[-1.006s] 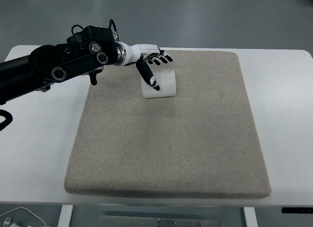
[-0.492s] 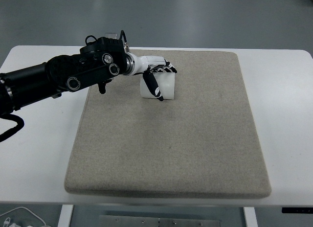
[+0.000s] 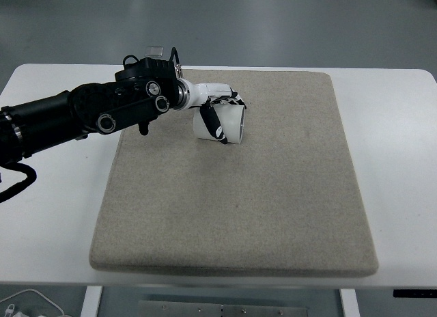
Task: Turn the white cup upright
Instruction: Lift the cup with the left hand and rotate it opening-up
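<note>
A white cup (image 3: 228, 127) is at the back middle of the beige mat (image 3: 239, 194), lying on its side. My left hand (image 3: 218, 112) comes in from the left on a black arm (image 3: 82, 115). Its white and black fingers are curled over the top of the cup and the thumb (image 3: 213, 123) presses the cup's near side. The cup's left part is hidden behind the hand. The right arm is out of view.
The mat lies on a white table (image 3: 396, 139). A white cable (image 3: 27, 300) shows at the bottom left below the table's edge. Grey floor lies beyond the table's far edge.
The left arm has moved a little right and down. The hand closed around the cup, and the cup still lies on its side.
</note>
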Controlling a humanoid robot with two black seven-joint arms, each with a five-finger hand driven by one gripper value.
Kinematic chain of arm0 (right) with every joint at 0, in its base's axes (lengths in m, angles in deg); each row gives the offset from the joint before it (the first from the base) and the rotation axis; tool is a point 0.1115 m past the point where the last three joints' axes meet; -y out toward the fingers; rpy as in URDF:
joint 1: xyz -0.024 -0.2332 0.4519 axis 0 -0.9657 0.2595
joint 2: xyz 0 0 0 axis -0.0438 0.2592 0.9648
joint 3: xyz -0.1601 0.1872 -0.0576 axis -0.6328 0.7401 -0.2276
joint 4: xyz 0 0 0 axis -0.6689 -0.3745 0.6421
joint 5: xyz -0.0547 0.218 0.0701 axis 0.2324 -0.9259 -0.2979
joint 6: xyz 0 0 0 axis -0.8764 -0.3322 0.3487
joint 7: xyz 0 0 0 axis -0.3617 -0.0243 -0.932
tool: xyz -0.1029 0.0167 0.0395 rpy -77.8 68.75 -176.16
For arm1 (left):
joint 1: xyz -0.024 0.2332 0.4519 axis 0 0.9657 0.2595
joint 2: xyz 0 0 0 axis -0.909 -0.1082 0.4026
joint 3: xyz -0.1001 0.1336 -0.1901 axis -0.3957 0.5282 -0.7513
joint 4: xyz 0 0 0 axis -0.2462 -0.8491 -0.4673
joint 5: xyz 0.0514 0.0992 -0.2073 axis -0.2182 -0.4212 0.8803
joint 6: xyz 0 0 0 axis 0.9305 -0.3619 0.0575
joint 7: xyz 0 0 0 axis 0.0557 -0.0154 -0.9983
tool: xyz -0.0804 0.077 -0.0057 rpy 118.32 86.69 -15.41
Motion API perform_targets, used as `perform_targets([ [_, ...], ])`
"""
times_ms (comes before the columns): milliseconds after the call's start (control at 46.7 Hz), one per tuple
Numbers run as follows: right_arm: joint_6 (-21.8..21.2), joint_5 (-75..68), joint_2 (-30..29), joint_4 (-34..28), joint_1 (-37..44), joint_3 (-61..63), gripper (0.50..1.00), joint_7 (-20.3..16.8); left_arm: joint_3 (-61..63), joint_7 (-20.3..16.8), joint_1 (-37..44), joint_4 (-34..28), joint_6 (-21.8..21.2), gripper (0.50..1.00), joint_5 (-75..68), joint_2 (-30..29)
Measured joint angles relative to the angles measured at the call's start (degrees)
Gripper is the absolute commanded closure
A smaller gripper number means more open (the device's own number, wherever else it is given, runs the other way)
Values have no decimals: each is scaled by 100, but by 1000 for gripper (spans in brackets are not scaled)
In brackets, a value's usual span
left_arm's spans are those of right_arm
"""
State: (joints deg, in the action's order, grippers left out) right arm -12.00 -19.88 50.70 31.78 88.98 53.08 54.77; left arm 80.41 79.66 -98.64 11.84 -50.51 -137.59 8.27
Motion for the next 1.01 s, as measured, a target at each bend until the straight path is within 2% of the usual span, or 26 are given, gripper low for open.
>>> perform_targets([
  [43, 0, 0, 0, 0, 0, 0, 570, 0, -22, -7, 0, 0, 0, 975, -9, 0],
  [107, 0, 0, 0, 0, 0, 0, 570, 0, -65, -24, 0, 1, 0, 1000, -9, 0],
  [535, -3, 0, 0, 0, 0, 0, 570, 0, -967, -65, 9, -188, 170, 1000, 273, -145],
  [728, -3, 0, 0, 1, 0, 0, 570, 0, -1228, -328, 24, -354, 272, 1000, 972, -218],
  [1006, -1, 0, 0, 0, 0, 0, 570, 0, -1775, -895, 410, -568, 453, 1000, 1939, -304],
])
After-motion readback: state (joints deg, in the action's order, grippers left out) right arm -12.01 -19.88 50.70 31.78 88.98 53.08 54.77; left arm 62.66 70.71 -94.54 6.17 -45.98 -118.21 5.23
